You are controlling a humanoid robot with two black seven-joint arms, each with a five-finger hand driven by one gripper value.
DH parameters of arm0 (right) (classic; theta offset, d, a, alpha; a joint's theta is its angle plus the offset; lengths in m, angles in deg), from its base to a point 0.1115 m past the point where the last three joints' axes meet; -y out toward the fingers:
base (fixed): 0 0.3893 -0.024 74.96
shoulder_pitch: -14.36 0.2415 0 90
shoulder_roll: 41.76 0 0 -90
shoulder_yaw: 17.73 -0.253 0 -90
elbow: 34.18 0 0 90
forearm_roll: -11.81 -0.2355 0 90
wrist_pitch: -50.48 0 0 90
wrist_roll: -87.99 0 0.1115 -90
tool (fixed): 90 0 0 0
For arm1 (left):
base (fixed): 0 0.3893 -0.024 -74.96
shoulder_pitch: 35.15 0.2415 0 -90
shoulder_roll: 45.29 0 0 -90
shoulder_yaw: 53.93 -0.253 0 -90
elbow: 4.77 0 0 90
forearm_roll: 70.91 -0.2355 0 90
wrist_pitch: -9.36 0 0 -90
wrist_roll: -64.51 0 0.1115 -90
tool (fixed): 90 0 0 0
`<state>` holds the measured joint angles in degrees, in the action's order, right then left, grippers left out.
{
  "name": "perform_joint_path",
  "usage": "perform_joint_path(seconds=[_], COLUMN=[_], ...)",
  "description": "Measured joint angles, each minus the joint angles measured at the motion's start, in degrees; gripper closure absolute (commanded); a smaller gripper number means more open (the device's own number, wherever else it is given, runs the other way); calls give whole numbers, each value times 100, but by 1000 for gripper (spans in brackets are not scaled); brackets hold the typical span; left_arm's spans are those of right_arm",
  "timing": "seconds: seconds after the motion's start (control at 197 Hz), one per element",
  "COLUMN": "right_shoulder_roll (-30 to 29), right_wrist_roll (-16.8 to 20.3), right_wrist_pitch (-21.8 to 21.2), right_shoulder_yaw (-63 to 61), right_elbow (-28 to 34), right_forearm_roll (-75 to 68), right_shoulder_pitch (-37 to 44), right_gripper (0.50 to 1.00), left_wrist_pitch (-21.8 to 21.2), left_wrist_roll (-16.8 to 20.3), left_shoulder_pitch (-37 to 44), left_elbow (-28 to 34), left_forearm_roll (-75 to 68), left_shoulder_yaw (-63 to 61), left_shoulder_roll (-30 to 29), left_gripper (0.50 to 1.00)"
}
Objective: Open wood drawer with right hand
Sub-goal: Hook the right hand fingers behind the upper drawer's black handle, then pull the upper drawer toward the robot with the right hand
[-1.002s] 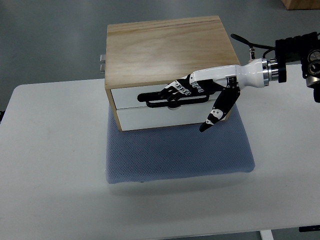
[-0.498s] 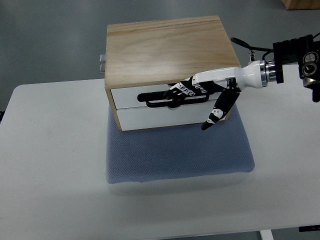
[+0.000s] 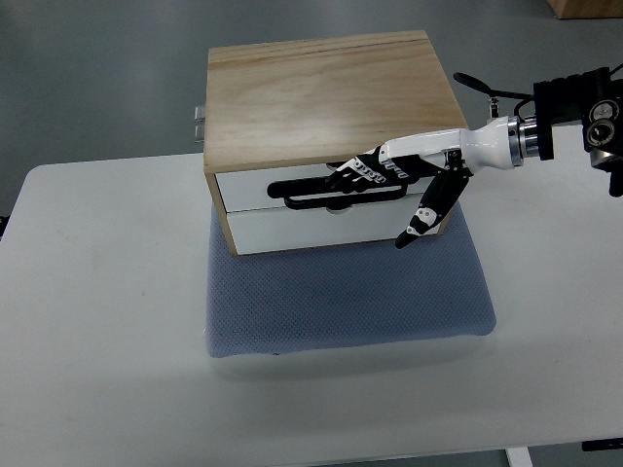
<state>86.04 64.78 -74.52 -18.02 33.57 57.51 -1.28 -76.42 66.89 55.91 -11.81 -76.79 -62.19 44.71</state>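
Observation:
A wood drawer box (image 3: 321, 97) stands on a blue mat (image 3: 341, 302) with two white drawer fronts facing me. The upper drawer (image 3: 251, 185) carries a long black handle (image 3: 302, 200); the lower drawer (image 3: 292, 230) sits flush beneath it. My right hand (image 3: 368, 187) reaches in from the right edge, its black-and-white fingers (image 3: 348, 175) curled over the handle's right half. The thumb (image 3: 423, 216) points down in front of the box's right corner. Both drawers look closed. The left arm is out of view.
The box and mat rest on a white table (image 3: 97, 292). A small metal fitting (image 3: 199, 122) sticks out of the box's back left side. Another wooden item (image 3: 584, 8) shows at the top right corner.
My right hand has slid a little to the right along the handle and has come down slightly. The drawer fronts have not visibly moved.

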Motion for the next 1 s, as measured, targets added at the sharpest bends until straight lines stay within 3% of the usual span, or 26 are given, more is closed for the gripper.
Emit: perform_joint_path(seconds=[0.432,1.002], right_shoulder_roll=[-52,52], right_wrist_roll=[1,233], right_wrist_pitch=[1,1], right_shoulder_yaw=[74,213], right_elbow=[-159,182], right_forearm_roll=[40,-28], right_shoulder_pitch=[-86,-68], right_gripper=[556,556], left_wrist_pitch=[0,0], left_wrist_roll=[0,0], left_shoulder_pitch=[2,2], left_elbow=[0,0], left_forearm_roll=[0,0], left_shoulder_yaw=[0,0], left_shoulder_roll=[0,0], left_gripper=[500,500])
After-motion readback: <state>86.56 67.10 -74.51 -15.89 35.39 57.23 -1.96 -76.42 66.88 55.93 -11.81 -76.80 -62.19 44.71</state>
